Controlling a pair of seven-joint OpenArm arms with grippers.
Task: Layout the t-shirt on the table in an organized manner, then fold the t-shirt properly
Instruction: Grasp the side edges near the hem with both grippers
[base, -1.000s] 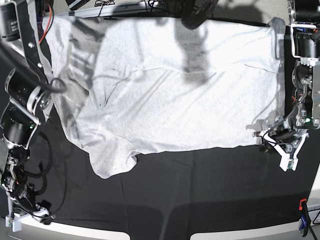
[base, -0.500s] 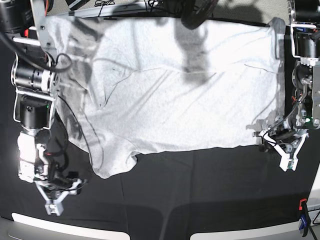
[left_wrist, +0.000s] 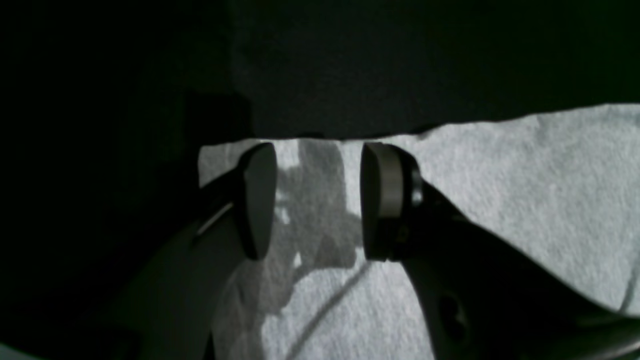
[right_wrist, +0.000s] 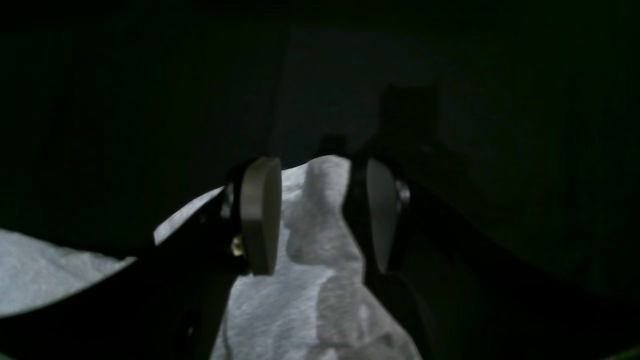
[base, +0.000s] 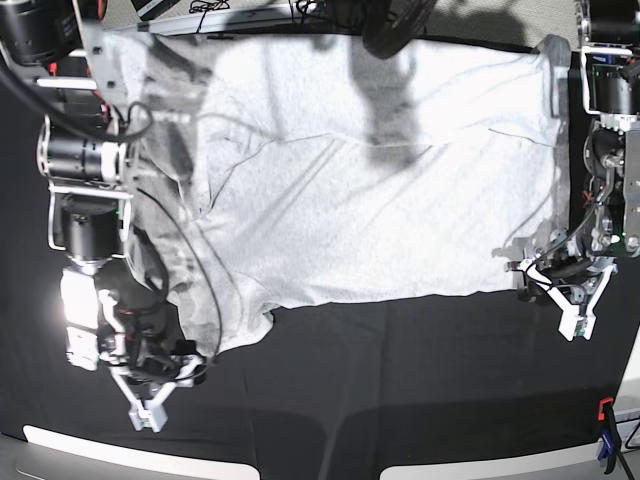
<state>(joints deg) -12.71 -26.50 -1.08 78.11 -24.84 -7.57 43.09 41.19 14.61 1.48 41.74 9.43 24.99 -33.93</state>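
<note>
Since the earlier frames, my right arm has travelled from the near left corner of the table toward the shirt, and now my right gripper (base: 152, 395) hangs at the lower left sleeve corner of the cloth. My left arm has not moved; my left gripper (base: 562, 300) stands at the same place, at the lower right corner of the shirt.

The light heather-grey, almost white short-sleeved cotton t-shirt (base: 370, 190) lies spread over the far half of the large flat table covered in matte black cloth (base: 400, 380). It is mostly flat, with some wrinkles and a fold line across the middle. One sleeve end points toward the near left side.

In the right wrist view, my right gripper (right_wrist: 320, 215) has its jaws apart, and a tip of the grey cloth (right_wrist: 320, 240) lies on the table below, seen between the two pads (right_wrist: 260, 220). I cannot tell if the pads touch the cloth; they do not press it.

In the left wrist view, my left gripper (left_wrist: 317, 200) also has the jaws parted, with a clear gap. The edge of the shirt (left_wrist: 500, 200) lies below them, and the black table cover (left_wrist: 400, 65) begins just beyond the fingertips. Nothing is held there.

A red and blue clamp (base: 606, 435) sits at the near right edge of the table.
</note>
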